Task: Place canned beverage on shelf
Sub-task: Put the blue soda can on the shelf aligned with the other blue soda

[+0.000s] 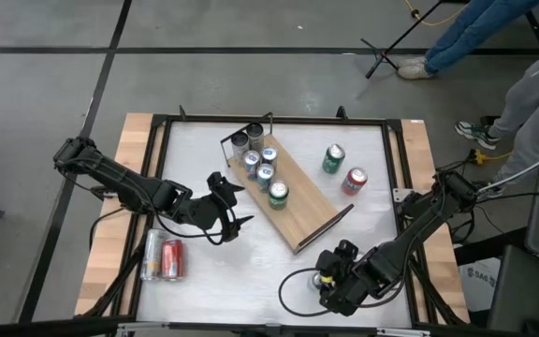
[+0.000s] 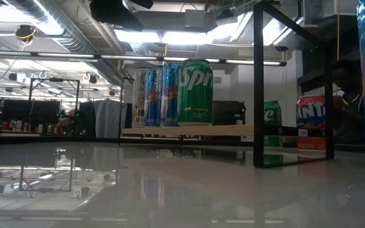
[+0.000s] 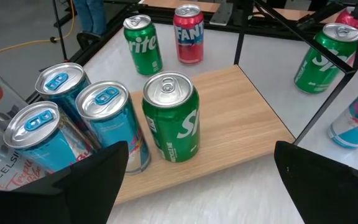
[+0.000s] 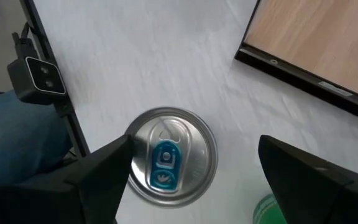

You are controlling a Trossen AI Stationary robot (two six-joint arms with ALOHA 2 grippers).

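Below my right pincer [image 4: 188,180], its fingers apart on both sides, a blue-tab can [image 4: 169,155] stands near the shelf [image 1: 293,192] end, so I can grip it. Left pincer [image 1: 227,208], also apart, waits beside the shelf.

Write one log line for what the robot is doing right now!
left gripper: open, beside shelf | right gripper: open, above blue-tab can on table | green can: upright on shelf | step: grasp pending
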